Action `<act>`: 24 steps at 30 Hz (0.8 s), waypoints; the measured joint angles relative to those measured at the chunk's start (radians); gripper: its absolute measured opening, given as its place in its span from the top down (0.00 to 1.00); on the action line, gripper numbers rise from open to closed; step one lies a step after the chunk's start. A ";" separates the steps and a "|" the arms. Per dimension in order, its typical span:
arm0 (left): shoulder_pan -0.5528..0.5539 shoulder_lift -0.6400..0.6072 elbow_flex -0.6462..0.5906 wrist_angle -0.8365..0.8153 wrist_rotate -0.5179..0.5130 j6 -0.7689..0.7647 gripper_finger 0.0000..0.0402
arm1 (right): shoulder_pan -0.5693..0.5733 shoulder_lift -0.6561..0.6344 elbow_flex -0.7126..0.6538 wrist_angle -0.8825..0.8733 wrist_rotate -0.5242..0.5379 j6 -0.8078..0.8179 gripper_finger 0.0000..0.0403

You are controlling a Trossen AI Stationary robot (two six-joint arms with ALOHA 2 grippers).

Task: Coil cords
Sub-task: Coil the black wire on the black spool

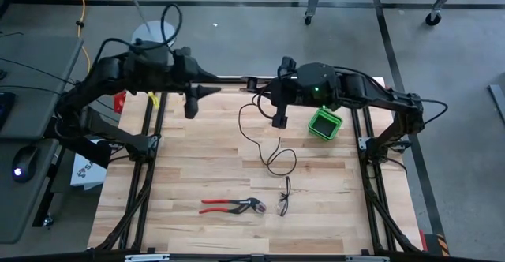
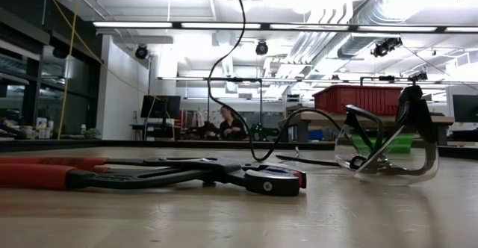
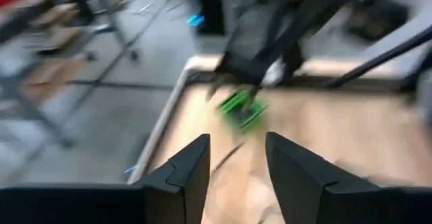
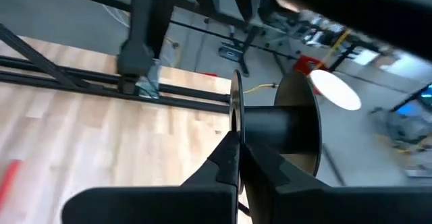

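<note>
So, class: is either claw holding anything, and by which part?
The right claw is shut on the near flange of a black spool. The left claw holds nothing.

Cord's (image 2: 224, 61) top — cut off in the low view; green bin (image 3: 239, 109) — blurred.

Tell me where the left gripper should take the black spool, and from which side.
Probably the free flange of the spool in the right gripper, which is shut on its other flange. That flange is clear of the table, so the open left gripper could close on it from its own side. The loop lies flat.
</note>
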 joint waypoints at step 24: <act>-0.008 0.031 -0.147 0.253 0.079 -0.009 0.59 | -0.017 0.001 0.000 0.069 -0.121 0.030 1.00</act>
